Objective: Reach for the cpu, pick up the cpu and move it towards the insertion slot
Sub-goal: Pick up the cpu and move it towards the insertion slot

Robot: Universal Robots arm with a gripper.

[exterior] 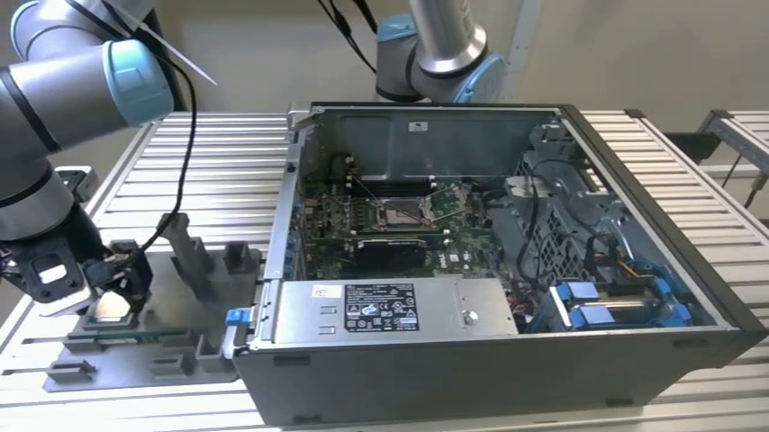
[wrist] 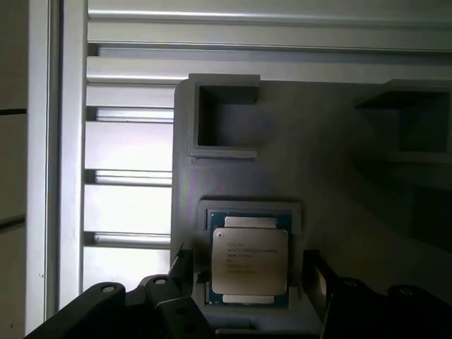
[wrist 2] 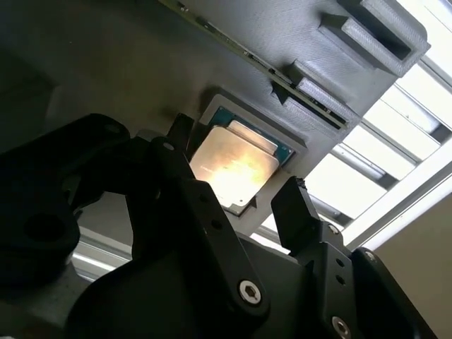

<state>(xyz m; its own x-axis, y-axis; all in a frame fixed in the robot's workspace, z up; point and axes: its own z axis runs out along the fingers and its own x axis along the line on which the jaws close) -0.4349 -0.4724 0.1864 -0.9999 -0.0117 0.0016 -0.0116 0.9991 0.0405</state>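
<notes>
Exterior view: my claw (exterior: 111, 290) hangs over the cpu (exterior: 111, 309) in its grey fixture (exterior: 168, 315), well apart from the slot (exterior: 401, 214). Both wrist views: jaws open, straddling the cpu (wrist 2: 236, 166), gripping nothing. If I close off-centre, it could tilt and jam.

I've got the arm (exterior: 60, 85) at 10 o'clock in the exterior view: grey links, blue joint cap (exterior: 130, 70), bending down to the wrist (exterior: 36, 225) at 9. The tool (exterior: 106, 290) is low at 8 o'clock, pointing straight down at the bench. In both wrist views the black fingers (wrist 2: 296, 212) (wrist: 318, 279) are spread wide, jaws well apart and not gripping.
</notes>
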